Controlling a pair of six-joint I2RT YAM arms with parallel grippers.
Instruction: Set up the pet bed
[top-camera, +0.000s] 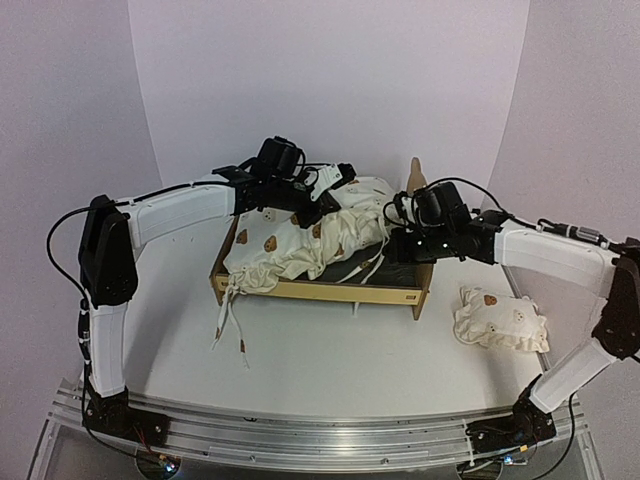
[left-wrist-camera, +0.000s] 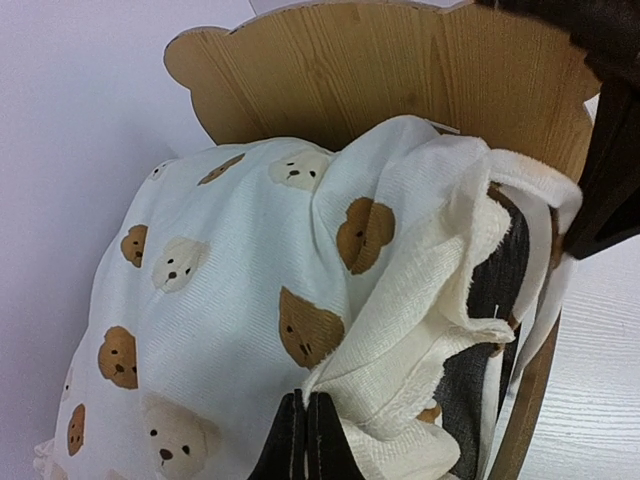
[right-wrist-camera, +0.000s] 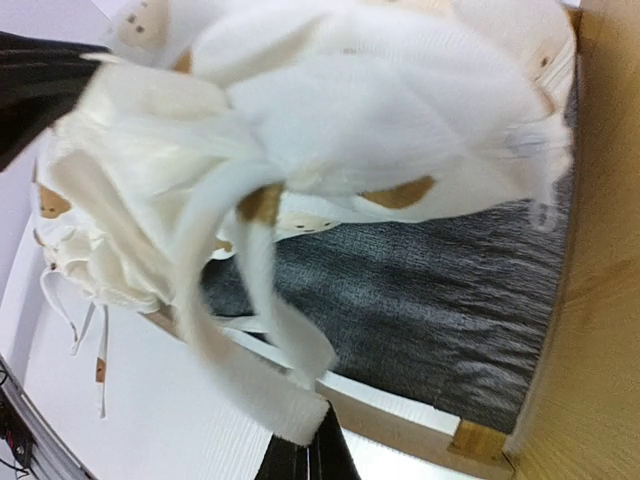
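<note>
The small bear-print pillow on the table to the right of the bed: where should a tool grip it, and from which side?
Probably from straight above, pinching the pillow at its ruffled edge nearest the bed frame. It lies flat on the table, apart from everything else, so no side offers a way underneath. The loose frill should bunch easily between fingers.

cushion (top-camera: 290, 245) heaped across pet bed (top-camera: 330, 292) (grey base (top-camera: 352, 266) partly bare), open table (top-camera: 350, 360) in front, pillow (top-camera: 500, 320) right

I have the left arm (top-camera: 180, 210) and right arm (top-camera: 545, 255) bent inward toward mid-desk, both sets of jaws pressed together.
</note>
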